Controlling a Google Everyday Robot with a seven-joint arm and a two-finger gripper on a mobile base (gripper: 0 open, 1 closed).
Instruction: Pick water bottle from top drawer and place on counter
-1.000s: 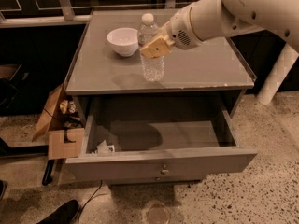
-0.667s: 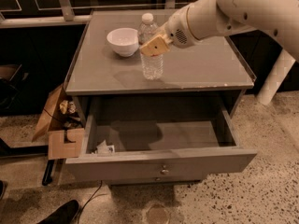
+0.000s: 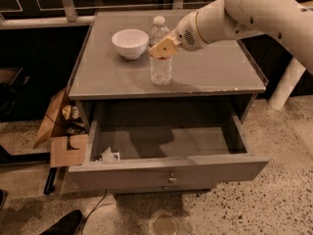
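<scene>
Briefly, the bottle has been set down over the last second, and that is itself the finding. The bottle [image 3: 160, 70] stands upright on the counter [image 3: 215, 72], near the front edge and about midway along it, slightly away from where it was a second ago. Its base appears to rest on the surface, with its shadow joined to it. The hand [image 3: 164, 48] sits at the bottle's upper half, on the side toward the right edge, and has shifted a little down and sideways. The arm [image 3: 230, 13] behind it has altered too, its upper part riding slightly lower than before.

I cannot tell whether the hand is gripping the bottle or has let go. It overlaps the bottle's shoulder and I see no gap either way.

The drawer [image 3: 146, 173] stands pulled out below the front edge. No bottle is in it; only a small crumpled scrap [image 3: 109, 155] lies beneath the counter's front left corner. The bowl [image 3: 130, 43] sits toward the back left of the bottle, close but apart from it.

My assessment is that the transfer is done in substance and the bottle has settled. What remains is to make sure it is released and withdraw. The bottle is light, tall and close to the front edge, so a dragging exit could tip it into the drawer. I would back off toward the right edge, away from the bowl.
</scene>
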